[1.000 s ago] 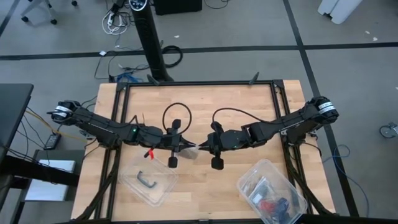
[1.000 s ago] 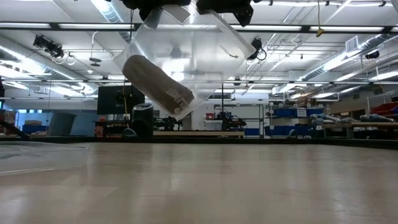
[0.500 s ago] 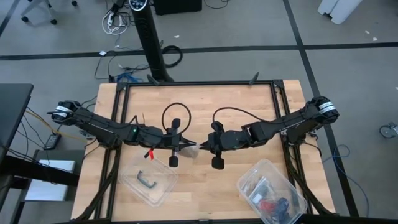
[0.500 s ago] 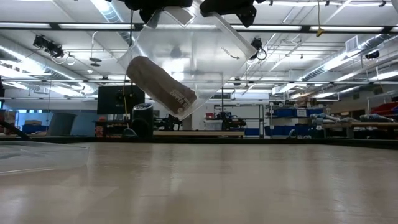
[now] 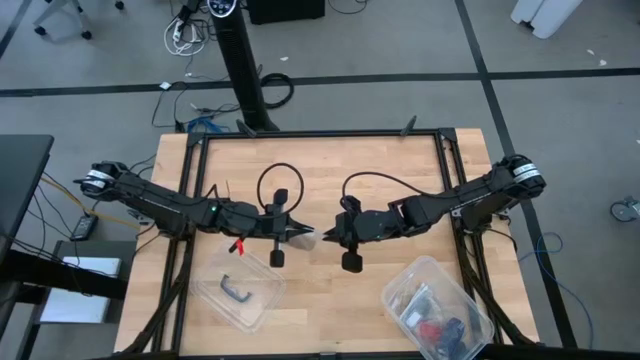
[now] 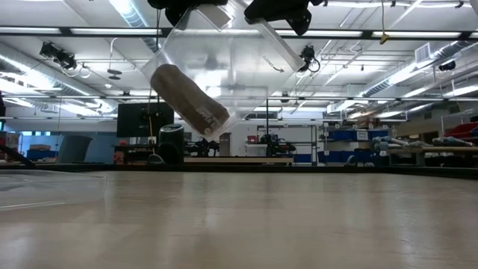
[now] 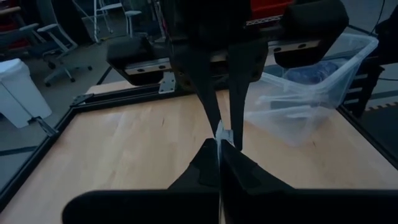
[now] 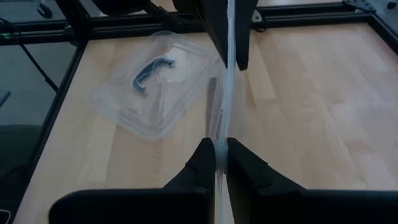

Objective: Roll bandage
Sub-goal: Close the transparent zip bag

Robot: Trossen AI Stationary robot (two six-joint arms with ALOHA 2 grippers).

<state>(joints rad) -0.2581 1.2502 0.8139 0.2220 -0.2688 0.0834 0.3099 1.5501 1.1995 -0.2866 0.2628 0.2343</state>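
Observation:
The bandage (image 6: 187, 99) is a brown roll lying tilted inside a clear plastic bag (image 6: 231, 75). The bag hangs high above the table's middle. My left gripper (image 5: 303, 236) comes from the table's left and my right gripper (image 5: 322, 238) from its right. They meet tip to tip, each shut on the bag's top. In the left wrist view my left gripper (image 7: 219, 144) faces the other arm's fingers across the thin plastic. In the right wrist view the bag (image 8: 225, 81) shows edge-on past my right gripper (image 8: 221, 146). My left gripper pinches the bag's top edge (image 7: 219, 132) between its two fingers, coming nearly level from the table's left. The bag hangs below, clear of the table. My right gripper pinches the same top edge (image 8: 222, 134) between its two fingers, slanting down from the table's right. The plastic (image 8: 227, 56) runs from it to the other gripper, and the bag hangs below with the roll low in it.
A clear lid with a blue-grey handle piece (image 5: 238, 292) lies on the table near its front left. A clear tub (image 5: 435, 310) with mixed items stands at the front right. Black frame rails (image 5: 320, 134) border the table; bare wood lies under the bag.

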